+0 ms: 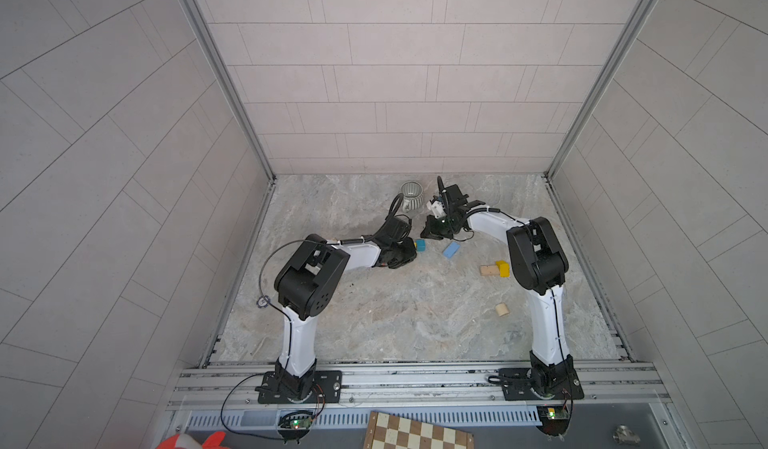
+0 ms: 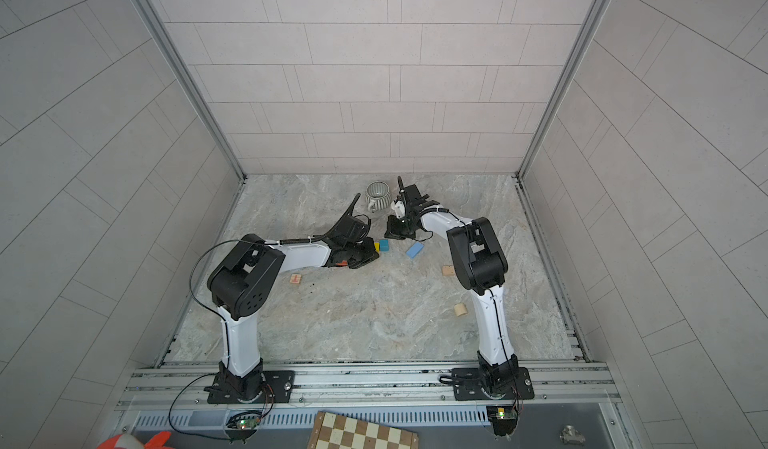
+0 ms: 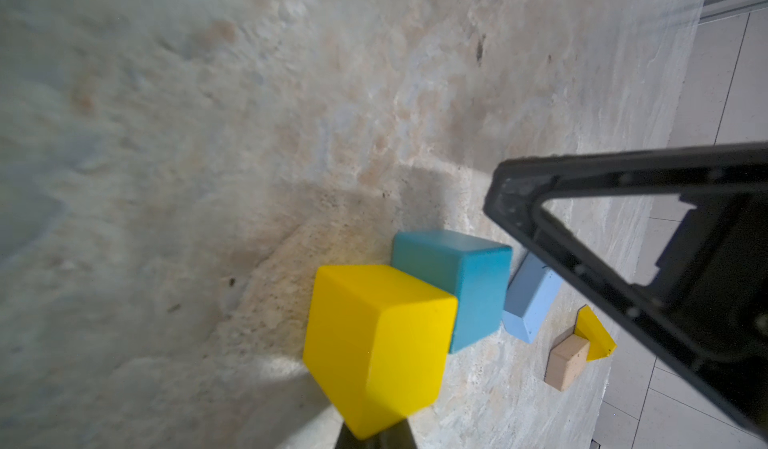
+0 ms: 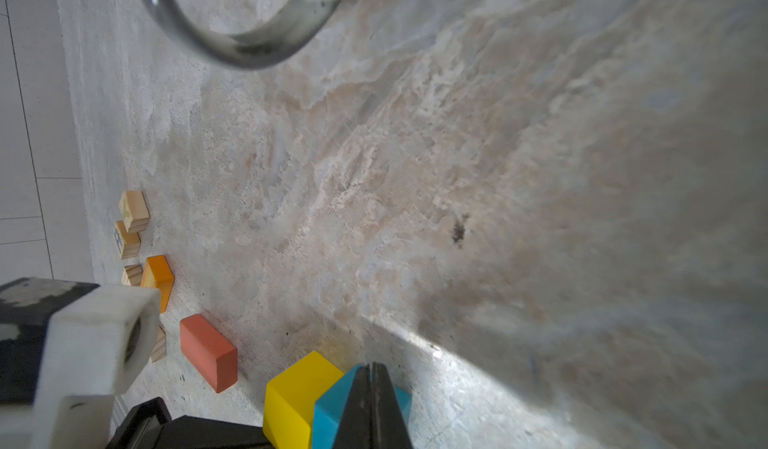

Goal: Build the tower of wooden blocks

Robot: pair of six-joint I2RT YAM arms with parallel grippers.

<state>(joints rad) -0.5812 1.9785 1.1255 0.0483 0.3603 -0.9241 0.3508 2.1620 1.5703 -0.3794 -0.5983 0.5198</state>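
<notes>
Right now the left end effector is hovering clenched just beside the yellow cube, which is touching the teal cube on the desk. The right end effector is holding its clenched tips over that teal cube. Elsewhere the light blue brick, the orange-red brick and a plain wood block are lying apart on the desk, unstacked.
</notes>
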